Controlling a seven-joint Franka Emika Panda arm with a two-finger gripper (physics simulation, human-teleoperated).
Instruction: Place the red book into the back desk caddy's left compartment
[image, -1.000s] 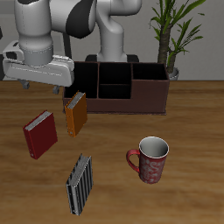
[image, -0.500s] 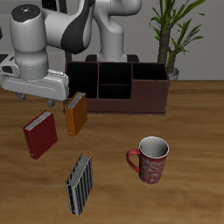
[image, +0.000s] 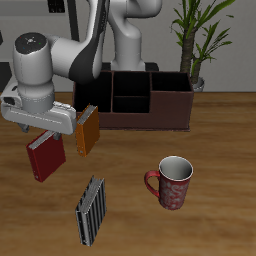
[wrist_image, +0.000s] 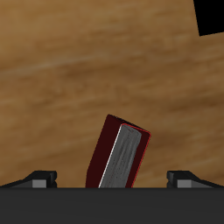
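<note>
Since a second ago you have brought the gripper down and forward from beside the back desk caddy to just above the red book. Your jaws are spread wide with nothing between them, the fingertips flanking the book's top edge. That book stands tilted on the table, in front of the caddy beside the orange-brown book.

A wooden table with a warm brown grain is seen under even light. Behind it, a pale grey wall is shown, and a green potted plant is placed at the table's back edge.
</note>
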